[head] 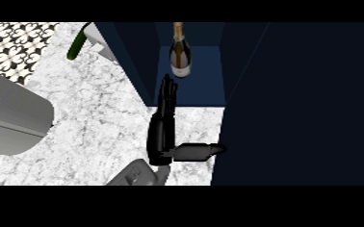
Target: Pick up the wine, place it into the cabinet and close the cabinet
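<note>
Wine bottle point(180, 50) stands inside cabinet point(202, 72); left hand point(162, 134) fingers straight, released. Withdraw toward 6 o'clock, then swing door point(284, 101) shut.

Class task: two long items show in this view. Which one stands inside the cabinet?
The wine bottle with the pale label stands inside the dark blue cabinet. The green cucumber lies outside, on the marble counter.

Kitchen: marble counter point(92, 120), cabinet point(135, 57).
</note>
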`<move>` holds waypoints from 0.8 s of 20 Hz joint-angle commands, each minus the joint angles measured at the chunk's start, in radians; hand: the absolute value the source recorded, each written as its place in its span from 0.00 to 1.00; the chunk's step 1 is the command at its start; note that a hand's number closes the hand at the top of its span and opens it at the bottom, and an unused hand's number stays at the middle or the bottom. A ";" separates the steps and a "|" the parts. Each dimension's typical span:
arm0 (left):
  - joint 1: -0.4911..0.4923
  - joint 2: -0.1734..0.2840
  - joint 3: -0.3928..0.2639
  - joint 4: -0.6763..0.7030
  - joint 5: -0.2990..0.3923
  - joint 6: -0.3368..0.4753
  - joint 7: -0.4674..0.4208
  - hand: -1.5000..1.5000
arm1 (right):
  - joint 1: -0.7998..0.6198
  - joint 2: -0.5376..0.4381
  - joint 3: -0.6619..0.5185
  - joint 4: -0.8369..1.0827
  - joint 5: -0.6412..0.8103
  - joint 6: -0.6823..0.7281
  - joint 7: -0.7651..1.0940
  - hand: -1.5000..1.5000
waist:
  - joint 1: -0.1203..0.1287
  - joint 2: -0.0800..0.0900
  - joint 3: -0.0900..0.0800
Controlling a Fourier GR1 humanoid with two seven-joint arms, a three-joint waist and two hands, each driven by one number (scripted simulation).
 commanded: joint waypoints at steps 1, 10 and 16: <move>0.114 0.024 -0.058 -0.169 -0.076 0.101 0.048 0.00 | -0.070 -0.030 -0.072 -0.040 -0.075 0.000 0.069 0.00 | 0.001 0.002 0.000; 0.307 0.168 -0.065 -0.450 -0.142 0.048 0.093 0.00 | -0.057 -0.023 -0.009 -0.066 -0.062 -0.004 0.119 0.00 | -0.002 0.004 0.000; 0.395 0.329 -0.093 -0.650 -0.143 -0.012 0.152 0.00 | -0.108 -0.016 0.038 -0.046 -0.106 0.010 0.193 1.00 | 0.006 0.002 -0.001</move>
